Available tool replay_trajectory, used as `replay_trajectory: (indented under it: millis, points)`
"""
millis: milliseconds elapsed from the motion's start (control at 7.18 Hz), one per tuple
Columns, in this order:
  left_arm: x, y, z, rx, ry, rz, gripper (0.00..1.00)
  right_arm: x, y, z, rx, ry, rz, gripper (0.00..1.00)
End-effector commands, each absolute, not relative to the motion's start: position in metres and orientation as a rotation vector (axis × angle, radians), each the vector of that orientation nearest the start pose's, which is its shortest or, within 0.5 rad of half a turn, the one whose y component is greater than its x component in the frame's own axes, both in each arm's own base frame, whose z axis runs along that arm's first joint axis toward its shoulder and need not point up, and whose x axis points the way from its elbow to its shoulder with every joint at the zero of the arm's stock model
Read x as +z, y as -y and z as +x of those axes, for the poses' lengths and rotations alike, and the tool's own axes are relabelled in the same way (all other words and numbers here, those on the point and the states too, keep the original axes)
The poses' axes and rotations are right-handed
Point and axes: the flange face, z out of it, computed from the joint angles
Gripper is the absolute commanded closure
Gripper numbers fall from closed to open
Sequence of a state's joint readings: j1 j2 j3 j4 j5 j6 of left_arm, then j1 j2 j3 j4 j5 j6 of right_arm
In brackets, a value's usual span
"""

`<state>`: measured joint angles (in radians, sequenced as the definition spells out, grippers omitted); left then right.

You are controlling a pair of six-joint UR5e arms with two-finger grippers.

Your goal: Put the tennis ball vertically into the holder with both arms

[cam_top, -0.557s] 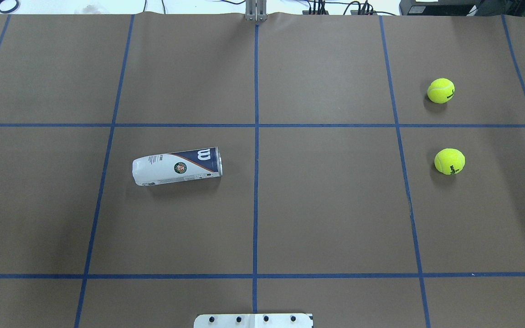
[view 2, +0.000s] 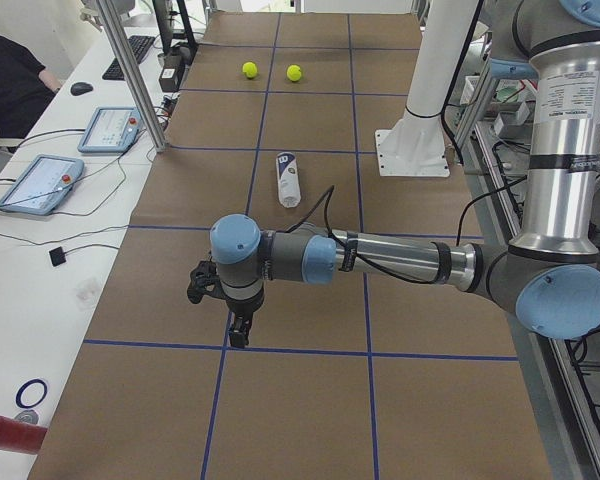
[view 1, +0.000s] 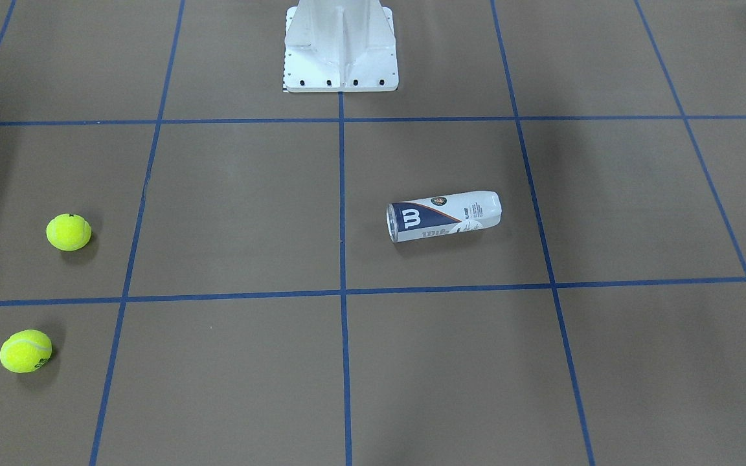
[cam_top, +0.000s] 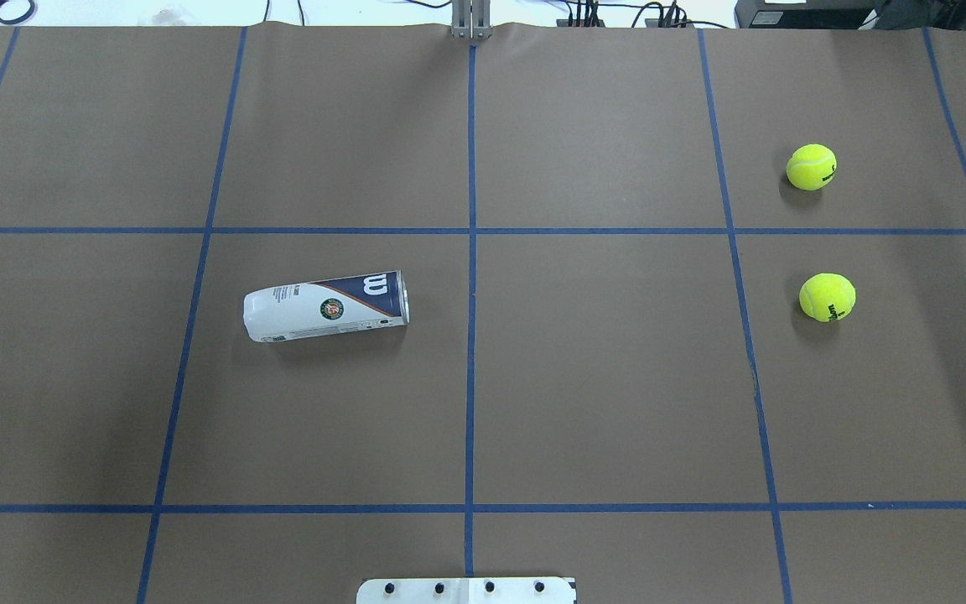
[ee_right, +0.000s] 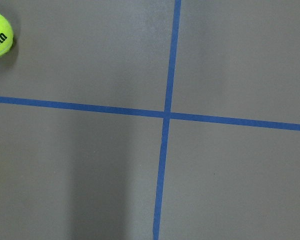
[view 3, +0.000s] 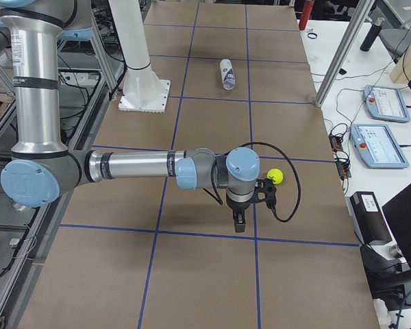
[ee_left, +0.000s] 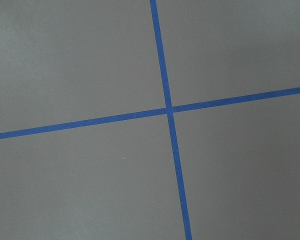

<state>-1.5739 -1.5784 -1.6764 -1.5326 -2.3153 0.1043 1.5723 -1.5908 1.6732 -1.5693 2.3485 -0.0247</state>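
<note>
Holder (cam_top: 325,306) on its side on the brown paper table cover (cam_top: 600,377), left of the centre tape line in the overhead view and well apart from both grippers. Turns its flat, rimmed end toward the table's middle and its rounded end toward the robot's left. Shows a white label with a navy band, a large white "W" and a round badge with lettering too small to read.

Seen from the table's left end, nearest first: left gripper (view 2: 238,335), black fingers hanging down over a crossing of blue tape lines (view 2: 225,345), with nothing in its grip. No telling from this side view how far apart the fingers stand.

Next, the holder, lengthwise along the table, roughly level with the white pedestal (view 2: 413,150) at the robot's base.

Farther on, on the robot's right side, nearer tennis ball (cam_top: 827,297) and farther tennis ball (cam_top: 811,166), both yellow-green, apart from each other in neighbouring tape squares. Black "Wilson" lettering on the nearer one; "Wils" readable on the ball at the corner of the right wrist view.

Last, right gripper (view 3: 240,223), fingers down over the paper near another tape crossing, close to the balls but touching neither, gripping nothing. Again no telling its opening from the side view.
</note>
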Motion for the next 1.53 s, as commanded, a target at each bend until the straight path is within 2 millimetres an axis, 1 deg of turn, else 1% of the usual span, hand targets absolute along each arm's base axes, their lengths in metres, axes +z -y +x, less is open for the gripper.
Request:
replay_trajectory:
  millis: [0, 139, 418, 557, 697, 836, 975, 1115, 1254, 1393]
  points:
    - [0.602, 0.5, -0.068, 0.129, -0.746, 0.127, 0.0, 0.618, 0.488, 0.064, -0.055, 0.776, 0.09, 0.0]
    - [0.587, 0.504, -0.068, 0.144, -0.742, 0.164, 0.0, 0.62, 0.488, 0.064, -0.053, 0.776, 0.086, 0.0]
    - [0.519, 0.498, -0.067, 0.191, -0.739, 0.307, 0.0, 0.618, 0.488, 0.064, -0.053, 0.776, 0.09, 0.0]
    - [0.49, 0.51, -0.061, 0.222, -0.756, 0.363, 0.0, 0.616, 0.488, 0.064, -0.056, 0.778, 0.095, 0.0]
    - [0.434, 0.542, -0.036, 0.305, -0.749, 0.446, 0.0, 0.615, 0.488, 0.063, -0.056, 0.788, 0.093, 0.0]
    - [0.408, 0.557, 0.0, 0.38, -0.746, 0.47, 0.0, 0.615, 0.488, 0.063, -0.055, 0.798, 0.093, 0.01]
    - [0.381, 0.564, 0.039, 0.461, -0.757, 0.498, 0.0, 0.614, 0.488, 0.062, -0.056, 0.807, 0.093, 0.0]
    - [0.354, 0.559, 0.084, 0.546, -0.786, 0.517, 0.02, 0.615, 0.487, 0.062, -0.057, 0.811, 0.092, 0.01]
    - [0.322, 0.555, 0.122, 0.634, -0.799, 0.556, 0.02, 0.614, 0.488, 0.062, -0.056, 0.813, 0.093, 0.0]
    - [0.285, 0.552, 0.173, 0.728, -0.83, 0.586, 0.01, 0.614, 0.487, 0.062, -0.055, 0.813, 0.091, 0.0]
